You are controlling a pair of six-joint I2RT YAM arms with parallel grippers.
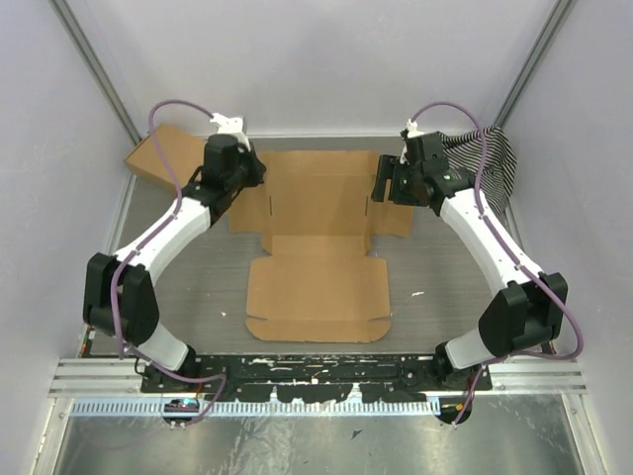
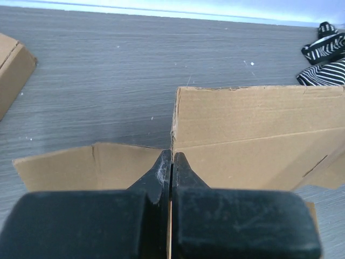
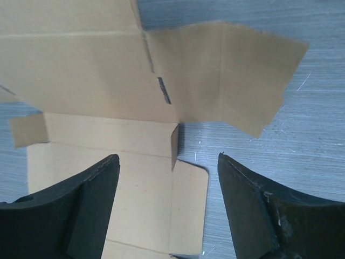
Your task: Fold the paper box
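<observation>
The paper box [image 1: 318,257] is a partly unfolded brown die-cut sheet in the middle of the table, its far section lifted off the table. My left gripper [image 1: 259,176] is at the left edge of its far section. In the left wrist view the left gripper [image 2: 171,162] is shut, with a thin cardboard edge of the paper box [image 2: 253,135] between the fingers. My right gripper [image 1: 381,188] hovers over the sheet's far right side. In the right wrist view the right gripper [image 3: 167,157] is wide open and empty above the paper box [image 3: 97,70], over a small raised tab and a rounded flap.
A second, fully formed brown cardboard box [image 1: 158,156] sits at the far left, also in the left wrist view [image 2: 11,70]. A black-and-white striped cloth [image 1: 490,163] lies at the far right by the wall, also in the left wrist view [image 2: 323,59]. Walls enclose the table.
</observation>
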